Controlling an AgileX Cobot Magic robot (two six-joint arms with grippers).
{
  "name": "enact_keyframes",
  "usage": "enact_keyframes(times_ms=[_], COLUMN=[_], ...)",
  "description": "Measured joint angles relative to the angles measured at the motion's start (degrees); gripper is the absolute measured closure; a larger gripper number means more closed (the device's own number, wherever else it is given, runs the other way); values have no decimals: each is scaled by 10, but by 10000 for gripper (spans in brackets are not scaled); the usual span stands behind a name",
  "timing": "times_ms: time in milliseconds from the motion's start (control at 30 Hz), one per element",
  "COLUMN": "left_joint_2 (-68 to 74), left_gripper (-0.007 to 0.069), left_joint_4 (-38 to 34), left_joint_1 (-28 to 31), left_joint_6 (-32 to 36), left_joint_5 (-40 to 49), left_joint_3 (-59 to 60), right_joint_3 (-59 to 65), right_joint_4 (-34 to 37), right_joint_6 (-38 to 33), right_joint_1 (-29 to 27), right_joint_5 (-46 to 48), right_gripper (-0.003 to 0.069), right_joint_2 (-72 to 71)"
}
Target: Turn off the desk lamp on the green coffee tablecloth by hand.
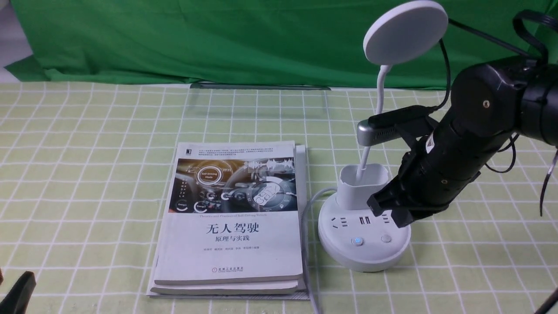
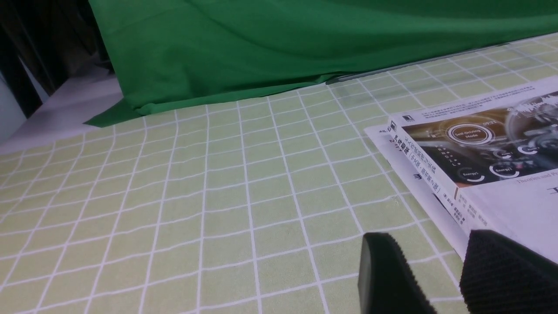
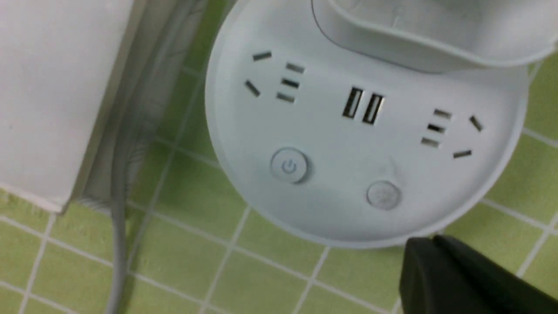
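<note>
black, blunt-ended fingers of the left hand [image 2: 429, 279] reach in nearest the camera, spread apart with nothing between them. they stand well away from the white plastic desk lamp [image 1: 364, 240], which is upright on the light yellow-green cloth with a white grid [image 1: 109, 174], just beside the stack of white paperback books [image 1: 235, 253]. the bulky black right hand [image 1: 399, 218] has its fingers pressed together, empty, by the right side of the lamp's round base; i cannot tell whether it touches.

the round power button [image 1: 357, 241] shows blue in the front view, so the lamp is probably still to be switched off; the plain button [image 1: 386, 238] shows no glow.

the lamp should be light but steady on its broad base, hard and rather slick, while the thin bendy neck [image 1: 380, 89] would sway if knocked and the flat disc head [image 1: 405, 32] could be fragile. no grip seems needed: a straight, gentle downward press with closed fingertips should do. if it must be held, take it by the stiff rim of the base, never the neck.
</note>
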Motion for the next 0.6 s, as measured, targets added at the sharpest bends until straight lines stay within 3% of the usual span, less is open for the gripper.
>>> enact_keyframes(times_ms=[300,600], left_joint_2=[0,0], left_gripper=[382,382], left_joint_4=[1,1], left_joint_1=[0,0], left_joint_6=[0,0], left_joint_5=[0,0], left_joint_3=[0,0], right_joint_3=[162,187], right_joint_4=[-1,-1], right_joint_6=[3,3], right_joint_1=[0,0], right_joint_5=[7,-31], right_gripper=[614,606], right_joint_2=[-213,-341])
